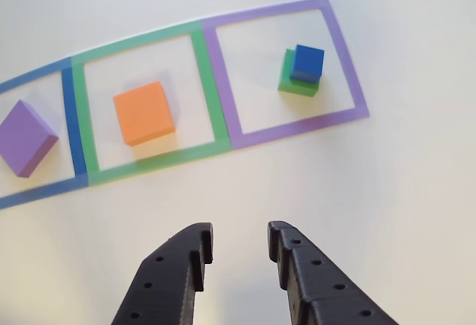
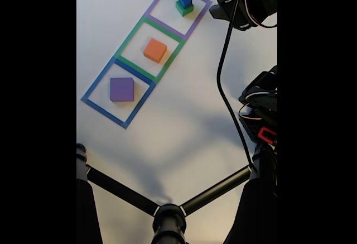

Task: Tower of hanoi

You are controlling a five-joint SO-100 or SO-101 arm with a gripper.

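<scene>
Three tape squares lie in a row on the white table, with the tower of hanoi blocks spread across them. The purple slab lies in the blue tape square. The orange block sits in the green square. In the purple square the blue cube rests on top of the green cube. My gripper hovers above the bare table in front of the squares, open, with nothing between its black fingers.
In the fixed view the arm's dark body and cable stand along the right side. A black stand with spread legs crosses the bottom. White table stretches between the squares and the gripper.
</scene>
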